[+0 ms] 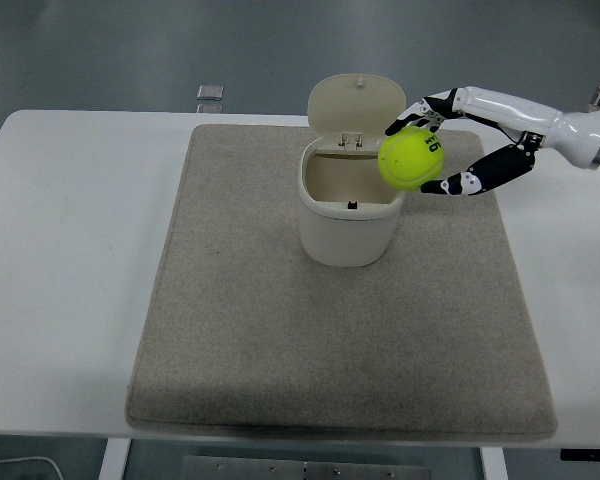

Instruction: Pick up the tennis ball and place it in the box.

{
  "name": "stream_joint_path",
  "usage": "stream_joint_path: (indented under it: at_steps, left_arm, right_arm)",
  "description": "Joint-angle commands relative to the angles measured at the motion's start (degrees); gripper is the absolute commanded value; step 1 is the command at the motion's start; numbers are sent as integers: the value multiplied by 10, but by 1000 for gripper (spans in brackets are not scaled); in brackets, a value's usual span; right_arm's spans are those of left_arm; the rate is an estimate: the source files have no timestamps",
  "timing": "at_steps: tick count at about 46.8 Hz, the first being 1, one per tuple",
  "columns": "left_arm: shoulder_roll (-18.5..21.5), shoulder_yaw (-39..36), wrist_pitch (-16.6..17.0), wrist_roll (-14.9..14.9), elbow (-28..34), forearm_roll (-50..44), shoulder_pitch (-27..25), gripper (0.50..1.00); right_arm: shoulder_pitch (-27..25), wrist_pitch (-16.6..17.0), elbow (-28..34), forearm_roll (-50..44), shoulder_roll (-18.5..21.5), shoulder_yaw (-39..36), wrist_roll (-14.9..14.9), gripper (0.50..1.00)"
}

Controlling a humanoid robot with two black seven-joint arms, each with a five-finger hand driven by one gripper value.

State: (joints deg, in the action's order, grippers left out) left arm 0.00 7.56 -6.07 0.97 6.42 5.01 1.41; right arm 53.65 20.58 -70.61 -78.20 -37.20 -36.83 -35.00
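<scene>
White table (70,230) on a grey floor, with a big beige mat (280,340) spread over most of the top. Near the back of the mat, a cream box (348,222) — tall, with round corners, standing upright. Lid (356,104) flipped up at the back, so the box is wide open and pale inside, with a small dark spot at the front rim.

From the right edge, the right hand (458,140) in black and white, reaching in over the mat. Fingers curled round a yellow-green tennis ball (411,160) — one finger over the top, another under the lower right side. Ball held up in the air, off the mat, over the right rim of the box and partly in front of the lid. Some dark letters on the ball's upper right side, too small to read.

Behind the table's far edge, on the floor, a small grey square thing (210,93). Hard to tell what kind.
</scene>
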Motion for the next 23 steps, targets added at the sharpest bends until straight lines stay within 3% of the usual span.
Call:
stream_joint_path:
  at_steps: [1,5,12,21,23]
  left_arm:
    - [0,0,0,0,0,0,0,992]
    - [0,0,0,0,0,0,0,992]
    - [0,0,0,0,0,0,0,992]
    - [0,0,0,1,0,0,0,992]
    - [0,0,0,1,0,0,0,992]
  right_arm:
    - [1,-3,4,0,21,-1,13,517]
    - [1,-6,10,-1,41,-1,29,576]
    - [1,-13,27,0,65,-1,60,617]
    - [0,-32,29,1,70,0,73,842]
    - [0,-32,29,1,70,1,74,858]
